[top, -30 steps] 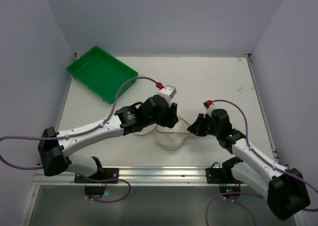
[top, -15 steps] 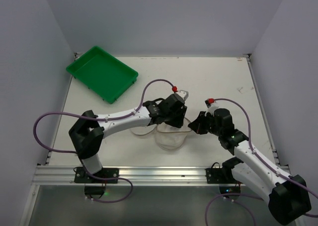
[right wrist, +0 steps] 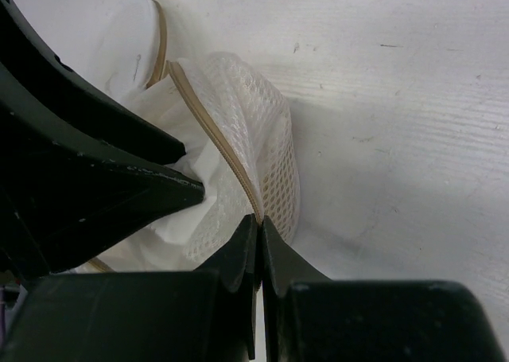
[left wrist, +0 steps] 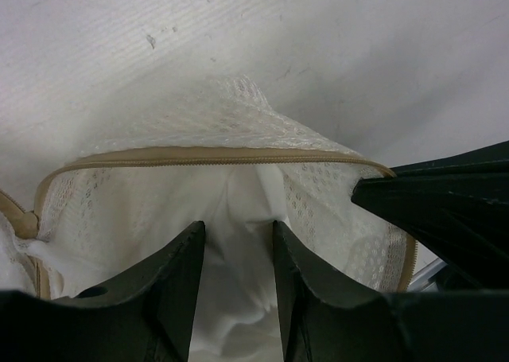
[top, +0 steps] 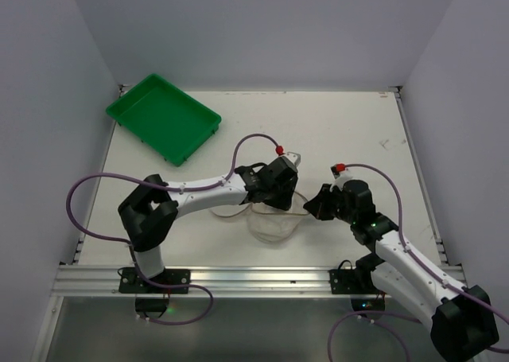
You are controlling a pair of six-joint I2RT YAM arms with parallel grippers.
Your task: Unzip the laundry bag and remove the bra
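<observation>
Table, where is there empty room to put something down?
Bare table lies at the back right, between the green tray and the right wall; a smaller patch sits just in front of the tray. The front middle is crowded: the left gripper and right gripper meet at the laundry bag.

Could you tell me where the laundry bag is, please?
Top view: the laundry bag sits front-centre on the table, between the left pincer at its mouth and the right pincer pinching its rim.
</observation>
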